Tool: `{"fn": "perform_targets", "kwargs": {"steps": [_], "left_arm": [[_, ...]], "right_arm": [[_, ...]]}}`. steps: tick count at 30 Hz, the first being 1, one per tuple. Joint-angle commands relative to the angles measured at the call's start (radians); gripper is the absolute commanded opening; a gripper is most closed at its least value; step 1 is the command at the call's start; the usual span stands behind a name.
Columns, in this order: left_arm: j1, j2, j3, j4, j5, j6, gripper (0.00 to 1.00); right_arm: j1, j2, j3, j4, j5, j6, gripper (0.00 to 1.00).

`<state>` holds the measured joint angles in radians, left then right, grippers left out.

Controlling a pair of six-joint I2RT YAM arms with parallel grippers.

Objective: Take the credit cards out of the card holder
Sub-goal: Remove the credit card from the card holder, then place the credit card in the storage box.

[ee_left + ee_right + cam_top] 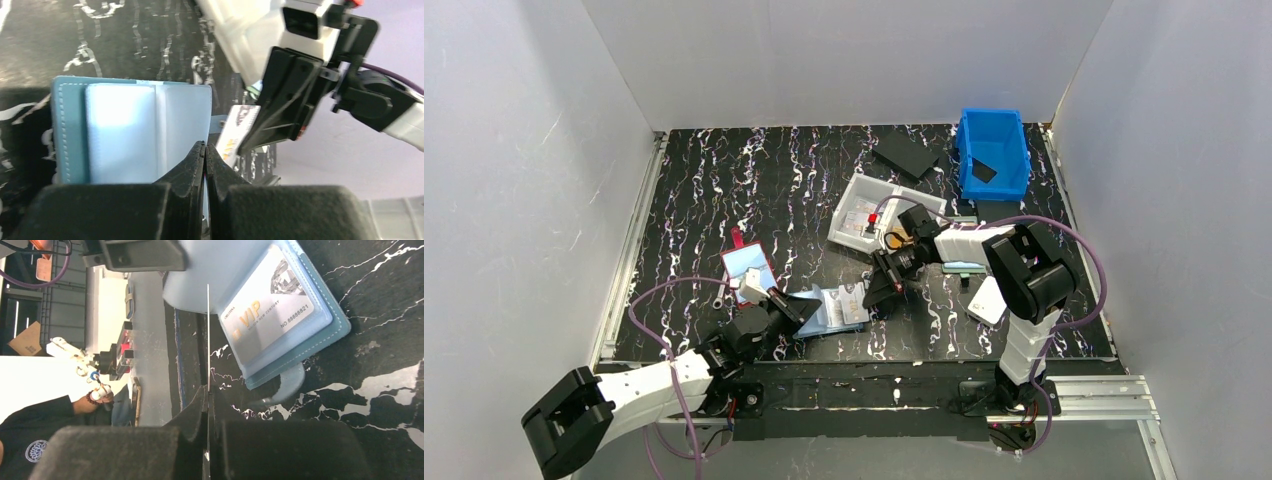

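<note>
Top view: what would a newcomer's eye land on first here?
The open light-blue card holder lies near the front of the table, pinched at its edge by the left fingers. The right fingers grip a credit card beside it, while a bright blue bin stands in the far right corner.

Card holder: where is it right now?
In the top view the card holder lies open near the front edge of the table, between the left hand and the right hand.

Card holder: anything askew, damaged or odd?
Nothing damaged or spilled. The card holder lies open, one panel pinched by the left claw. A VIP card sits in its pocket; the right claw grips a second card, seen edge-on.
</note>
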<state>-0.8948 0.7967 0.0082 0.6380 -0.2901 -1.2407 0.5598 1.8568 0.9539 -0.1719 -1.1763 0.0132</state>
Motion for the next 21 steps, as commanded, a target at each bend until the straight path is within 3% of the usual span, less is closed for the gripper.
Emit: {"fn": "perform_targets", "kwargs": {"steps": [1, 4, 8, 10, 15, 19, 21], "left_arm": [[-0.001, -0.014, -0.105, -0.192, -0.072, -0.081, 0.0], [0.0, -0.05, -0.074, -0.35, -0.081, -0.137, 0.06], [0.0, -0.134, 0.072, -0.782, -0.131, -0.189, 0.4], [-0.002, -0.171, 0.128, -0.898, -0.141, -0.167, 0.52], [-0.001, -0.264, 0.142, -0.887, -0.084, -0.047, 0.61], [-0.002, -0.319, 0.138, -0.842, -0.007, 0.086, 0.79], [-0.002, -0.344, 0.146, -0.83, 0.024, 0.136, 0.8]], "right_arm": [[-0.012, -0.031, 0.047, -0.087, 0.001, -0.101, 0.01], [-0.014, -0.03, 0.058, -0.12, 0.005, -0.133, 0.01], [-0.015, -0.022, 0.08, -0.172, -0.007, -0.186, 0.01], [-0.015, -0.016, 0.1, -0.24, -0.025, -0.245, 0.01], [-0.021, -0.008, 0.134, -0.345, -0.033, -0.359, 0.01], [-0.03, -0.014, 0.146, -0.392, -0.033, -0.417, 0.01], [-0.035, -0.016, 0.154, -0.417, -0.038, -0.445, 0.01]]}}
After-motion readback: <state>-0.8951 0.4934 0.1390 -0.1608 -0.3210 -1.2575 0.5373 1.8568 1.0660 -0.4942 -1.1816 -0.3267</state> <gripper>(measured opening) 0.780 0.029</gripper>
